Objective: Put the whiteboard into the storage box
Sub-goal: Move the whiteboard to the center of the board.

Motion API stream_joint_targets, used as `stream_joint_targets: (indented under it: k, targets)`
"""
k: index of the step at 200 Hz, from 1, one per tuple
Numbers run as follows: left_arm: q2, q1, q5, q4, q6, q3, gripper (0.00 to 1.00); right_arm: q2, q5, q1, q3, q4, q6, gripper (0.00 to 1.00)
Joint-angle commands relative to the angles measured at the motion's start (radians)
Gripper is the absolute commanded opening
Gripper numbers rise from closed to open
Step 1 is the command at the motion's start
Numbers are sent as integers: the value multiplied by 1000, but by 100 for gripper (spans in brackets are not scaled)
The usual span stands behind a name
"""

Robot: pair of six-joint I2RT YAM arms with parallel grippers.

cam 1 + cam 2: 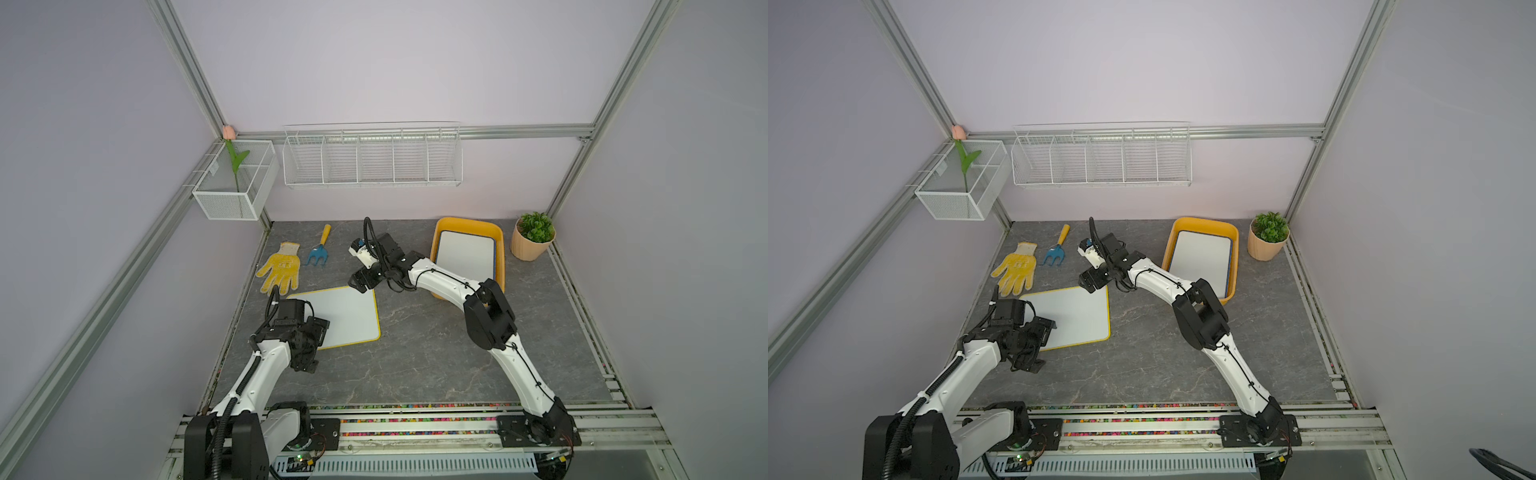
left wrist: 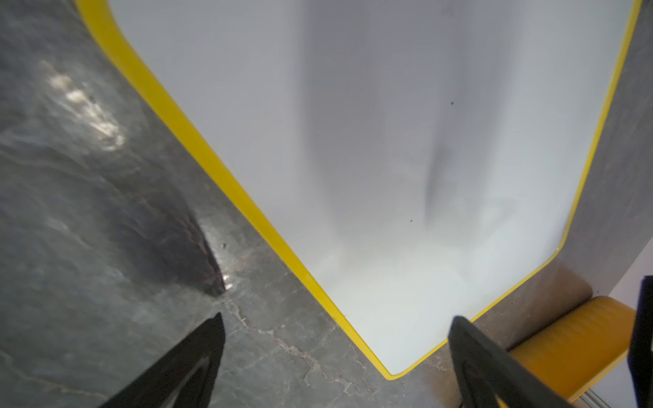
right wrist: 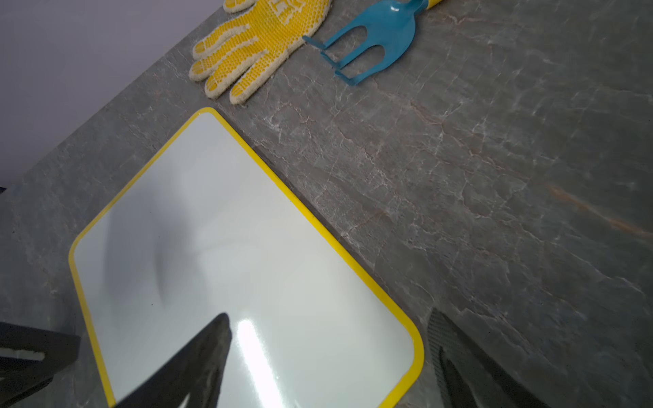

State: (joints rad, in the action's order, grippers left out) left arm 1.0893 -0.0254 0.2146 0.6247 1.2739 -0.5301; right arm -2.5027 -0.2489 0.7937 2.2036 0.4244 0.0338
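1. Table: grey, stone-patterned; carries everything below.
2. Storage box: near the table's far right corner, long axis running far to near. A blue-framed whiteboard lies inside.
3. Yellow-framed whiteboard: flat by the table's left edge, well apart from the box, long axis across the table. I judge it needs a quarter turn to fit.
4. My right gripper: jaws wide, astride the board's far right corner, on the side towards the box.
5. My left gripper: jaws wide, astride the board's near long edge. Neither holds anything.
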Motion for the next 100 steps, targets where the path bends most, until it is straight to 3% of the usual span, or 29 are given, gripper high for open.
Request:
stream_joint_targets:
  k: [1, 51, 100]
  targets:
    - [23, 1, 5, -51, 56, 9, 100, -47, -21, -1, 97, 107, -49, 89]
    - [89, 1, 8, -96, 61, -8, 100, -166, -21, -1, 261, 180, -22, 89]
    - [165, 1, 14, -148, 53, -13, 99, -207, -46, 2, 292, 198, -2, 89]
